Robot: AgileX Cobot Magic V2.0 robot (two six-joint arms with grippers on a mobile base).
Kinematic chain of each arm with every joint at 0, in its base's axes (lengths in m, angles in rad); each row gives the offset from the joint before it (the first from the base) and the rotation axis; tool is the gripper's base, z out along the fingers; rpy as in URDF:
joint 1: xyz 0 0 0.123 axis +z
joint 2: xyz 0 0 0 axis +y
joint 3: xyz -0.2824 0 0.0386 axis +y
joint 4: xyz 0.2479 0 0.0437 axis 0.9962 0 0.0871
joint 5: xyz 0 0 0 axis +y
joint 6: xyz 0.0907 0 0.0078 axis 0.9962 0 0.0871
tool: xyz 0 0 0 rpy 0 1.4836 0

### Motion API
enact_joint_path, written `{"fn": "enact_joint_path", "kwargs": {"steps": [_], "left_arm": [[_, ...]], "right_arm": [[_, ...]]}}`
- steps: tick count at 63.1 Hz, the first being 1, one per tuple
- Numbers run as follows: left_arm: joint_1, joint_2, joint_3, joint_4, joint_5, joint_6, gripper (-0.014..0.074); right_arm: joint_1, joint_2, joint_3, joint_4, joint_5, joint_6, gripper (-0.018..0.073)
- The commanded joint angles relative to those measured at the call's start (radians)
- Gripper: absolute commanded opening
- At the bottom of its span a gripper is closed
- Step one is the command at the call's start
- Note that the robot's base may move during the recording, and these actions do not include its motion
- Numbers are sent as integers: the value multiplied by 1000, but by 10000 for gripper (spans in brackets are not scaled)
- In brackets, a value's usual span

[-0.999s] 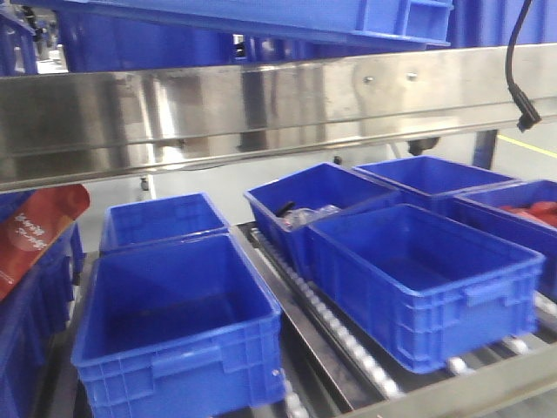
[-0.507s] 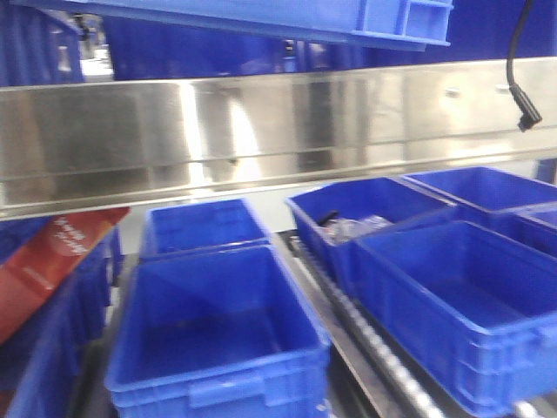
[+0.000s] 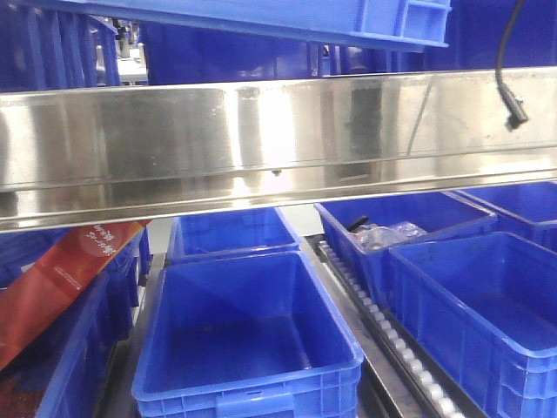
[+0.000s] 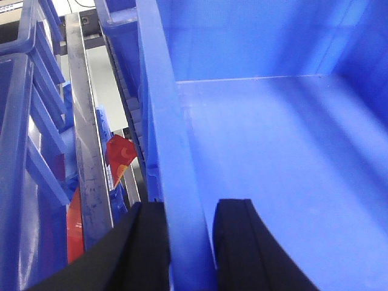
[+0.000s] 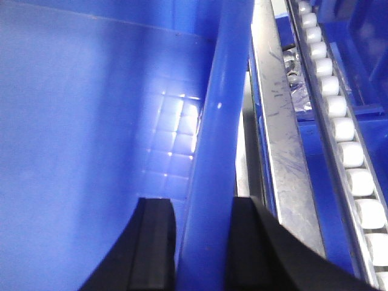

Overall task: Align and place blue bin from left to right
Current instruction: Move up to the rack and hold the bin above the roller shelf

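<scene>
The left gripper point(image 4: 191, 245) is pinched over the left wall of the large light-blue ribbed plastic bin point(image 4: 273, 151), and the right gripper point(image 5: 203, 242) over the right wall. The bin is held above the steel shelf beam point(image 3: 278, 139). It is judged empty, light, stiff and slick, so opposite rim grips suit it.

A broad brushed-steel shelf beam point(image 3: 278, 139) runs across the front view and carries bright, streaky reflections of overhead light. Beneath it, a track of white rollers point(image 3: 389, 335) runs back into the rack beside a scratched steel side rail point(image 5: 282, 139). Pale grey floor point(image 3: 160, 233) shows behind.
</scene>
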Motion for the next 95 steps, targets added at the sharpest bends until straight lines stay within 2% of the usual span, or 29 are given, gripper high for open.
{"fn": "enact_joint_path", "kwargs": {"steps": [1, 74, 86, 95], "left_arm": [[-6, -25, -17, -11, -103, 26, -19], [-6, -25, -17, -11, -103, 26, -19], [-6, -23, -17, -115, -107, 26, -19], [5, 3, -17, -183, -103, -20, -19]], "right_arm": [[4, -22, -20, 3, -97, -25, -76], [4, -22, -20, 5, -112, -25, -76], [4, -27, -27, 3, -110, -48, -76], [4, -27, -36, -17, -162, -53, -76]]}}
